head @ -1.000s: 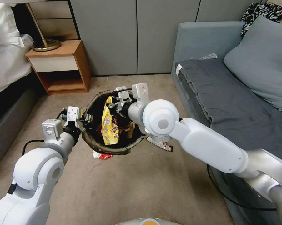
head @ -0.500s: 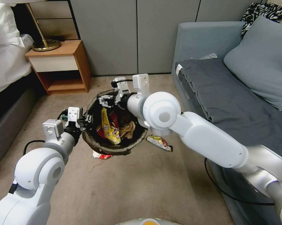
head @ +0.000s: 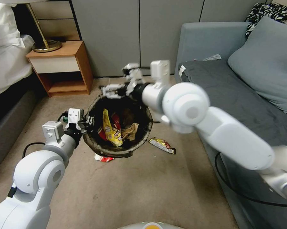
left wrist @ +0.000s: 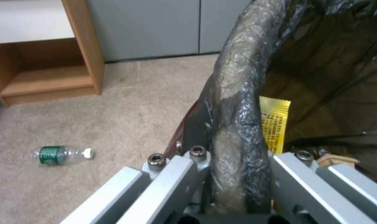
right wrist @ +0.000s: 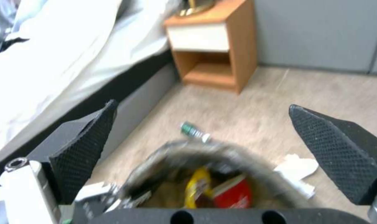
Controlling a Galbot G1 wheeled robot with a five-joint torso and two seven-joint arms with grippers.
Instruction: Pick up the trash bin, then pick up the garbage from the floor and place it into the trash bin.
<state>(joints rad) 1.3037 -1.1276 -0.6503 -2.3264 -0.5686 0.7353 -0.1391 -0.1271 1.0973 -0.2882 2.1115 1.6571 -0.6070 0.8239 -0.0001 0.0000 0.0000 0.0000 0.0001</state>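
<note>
The trash bin [head: 118,152], its dark liner [left wrist: 238,77] folded over the rim, hangs above the floor [head: 134,190]. My left gripper [head: 86,122] is shut on its near-left rim, which sits pinched between the fingers in the left wrist view. Inside lie a yellow packet [head: 110,128], a red wrapper [right wrist: 234,194] and a tan paper bag [head: 130,130]. My right gripper [head: 113,91] hovers open and empty above the bin's far rim. On the carpet lie a wrapper [head: 162,144], a red-and-white wrapper [head: 103,157] under the bin, a green bottle [left wrist: 57,154] and a white tissue [right wrist: 298,172].
A wooden nightstand [head: 59,66] with a lamp base [head: 46,46] stands at the back left, beside a bed [head: 6,57]. A grey sofa [head: 239,95] runs along the right. Grey cabinet doors [head: 134,35] close the back. Open carpet lies in front of me.
My right gripper let go of the yellow packet, which dropped into the bin, then rose out and back toward the far rim. The left arm and bin stayed put.
</note>
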